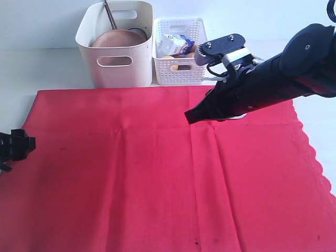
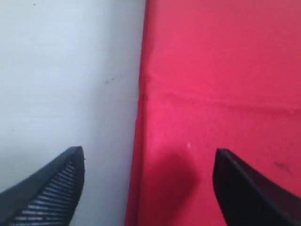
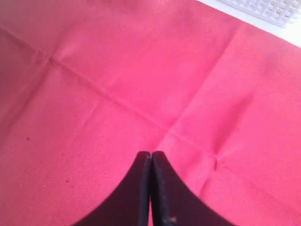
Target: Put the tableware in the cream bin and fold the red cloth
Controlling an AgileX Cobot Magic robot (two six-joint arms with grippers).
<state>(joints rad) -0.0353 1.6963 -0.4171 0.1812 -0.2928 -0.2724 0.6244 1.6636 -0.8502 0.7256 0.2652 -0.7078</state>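
Red cloth [image 1: 157, 173] is lying spread flat over the white table [image 1: 52, 68], covering most of the exterior view, with fold creases running across it and a scalloped edge showing on the right side. Cream bin [image 1: 115, 44] is standing on the table just behind the cloth's far edge, toward the left. Round brown wooden plate [image 1: 118, 39] is leaning inside the bin, and a thin dark handle [image 1: 109, 14] is sticking up out of the bin above it (spoon or chopsticks, cannot tell). White lattice basket [image 1: 179, 52] is sitting right beside the bin on its right, holding a white-and-blue packet [image 1: 176, 43] and other small items too cramped to name.

Right gripper [image 1: 190, 116] is reaching in from the right and hanging over the far middle of the cloth; in the right wrist view its jaws are pressing together with nothing between them [image 3: 150, 188], tip pointing near a crossing of creases.

Left gripper [image 1: 23, 144] is sitting at the cloth's left edge. In the left wrist view its jaws are standing wide apart [image 2: 149, 155], one finger over bare table, the other over red fabric, straddling the cloth's edge and holding nothing.
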